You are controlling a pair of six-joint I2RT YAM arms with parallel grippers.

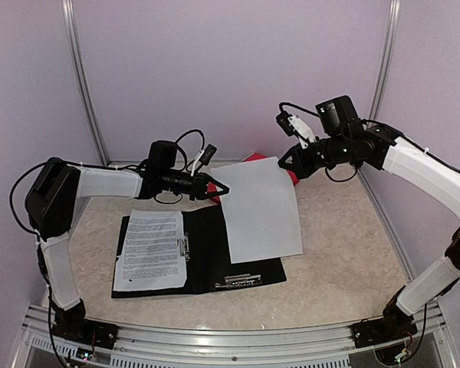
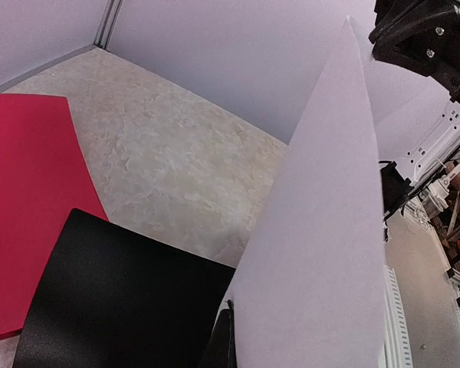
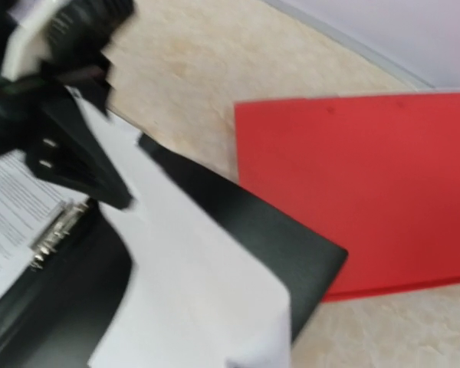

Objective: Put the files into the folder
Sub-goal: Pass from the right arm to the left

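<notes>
We see left pincer (image 1: 213,186) clenched on blank sheet (image 1: 261,211) | right pincer (image 1: 285,163) clenched beside its far corner | folder (image 1: 207,257) open

Red sheet (image 1: 248,158) mostly behind wht paper (image 1: 261,211)

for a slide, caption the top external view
Both jaws pinch a blank white paper sheet over the open black folder.

place: robot lab cell | evid: plain lilac walls (image 1: 230,69), alu frame posts (image 1: 86,84), marble-look tbl (image 1: 345,245)
</notes>
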